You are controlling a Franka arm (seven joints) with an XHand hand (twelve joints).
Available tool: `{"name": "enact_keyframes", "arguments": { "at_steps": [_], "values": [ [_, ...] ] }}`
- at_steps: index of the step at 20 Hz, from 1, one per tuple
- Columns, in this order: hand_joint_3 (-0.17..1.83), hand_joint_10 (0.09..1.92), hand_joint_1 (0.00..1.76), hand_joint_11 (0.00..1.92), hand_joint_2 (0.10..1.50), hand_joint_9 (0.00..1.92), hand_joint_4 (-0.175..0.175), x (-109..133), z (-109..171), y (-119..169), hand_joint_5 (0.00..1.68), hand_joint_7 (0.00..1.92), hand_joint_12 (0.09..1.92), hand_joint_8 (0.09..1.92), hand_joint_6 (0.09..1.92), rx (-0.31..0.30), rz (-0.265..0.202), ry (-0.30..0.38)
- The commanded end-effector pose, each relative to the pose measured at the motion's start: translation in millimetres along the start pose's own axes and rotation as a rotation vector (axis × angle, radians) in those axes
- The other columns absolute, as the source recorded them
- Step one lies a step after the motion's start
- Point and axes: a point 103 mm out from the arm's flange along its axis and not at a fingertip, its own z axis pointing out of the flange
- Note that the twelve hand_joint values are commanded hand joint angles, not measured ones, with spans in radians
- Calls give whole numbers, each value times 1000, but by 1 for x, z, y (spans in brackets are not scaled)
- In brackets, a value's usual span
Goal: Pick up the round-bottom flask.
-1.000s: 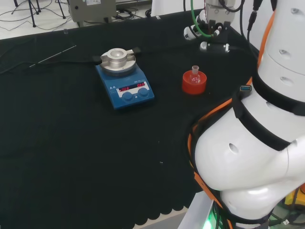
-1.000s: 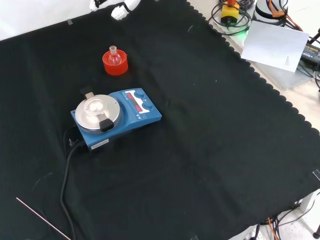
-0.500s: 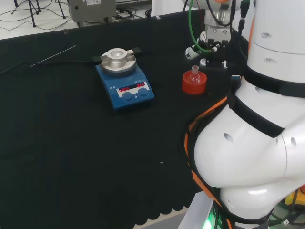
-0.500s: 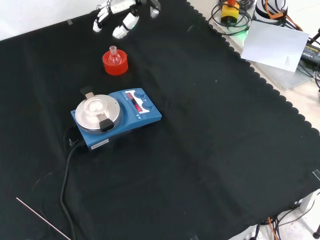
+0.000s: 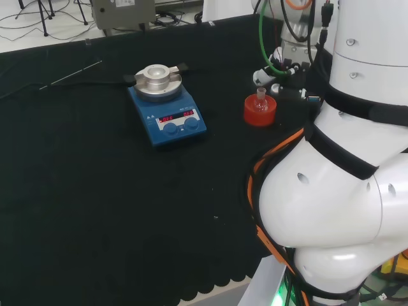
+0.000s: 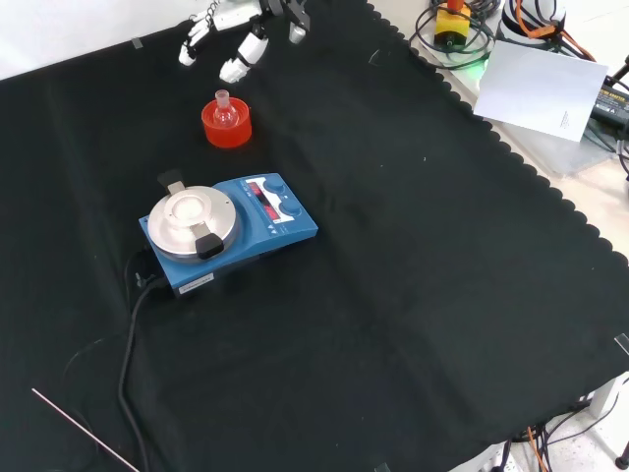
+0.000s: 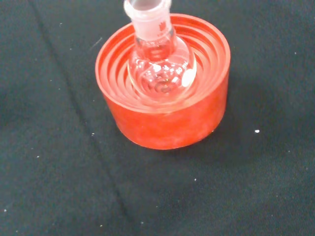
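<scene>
Approach step, no contact yet; the round-bottom flask (image 7: 160, 69) is sitting upright in its red ribbed stand (image 7: 165, 120) on the black cloth (image 6: 413, 295), just beyond the blue hotplate stirrer (image 6: 228, 232) in the front view; the flask appears empty. The hand (image 6: 241, 29) is hovering near the stand, apart from the flask, its fingers spread and holding nothing. Judgement: the next move is calling for a descent over the neck, fingers closing round the neck or bulb, then a straight lift clear of the stand.
</scene>
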Motion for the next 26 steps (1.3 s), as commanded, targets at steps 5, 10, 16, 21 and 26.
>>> {"name": "enact_keyframes", "arguments": {
  "at_steps": [5, 10, 16, 21, 26],
  "values": [
    [585, 661, 781, 0, 758, 283, -44, -9, 13, 0, 534, 148, 1218, 585, 87, -21, 9, -1],
    [600, 661, 793, 0, 738, 288, -44, -10, 17, 2, 537, 148, 1218, 585, 87, -16, 3, -7],
    [608, 661, 795, 0, 722, 292, -44, -8, 20, 6, 528, 148, 1221, 585, 87, -15, -7, -20],
    [614, 660, 796, 0, 708, 293, -43, -3, 25, 9, 512, 148, 1224, 585, 87, -17, -13, -43],
    [619, 659, 801, 0, 690, 292, -42, 5, 36, 11, 502, 147, 1226, 586, 87, -13, -19, -62]
  ]
}}
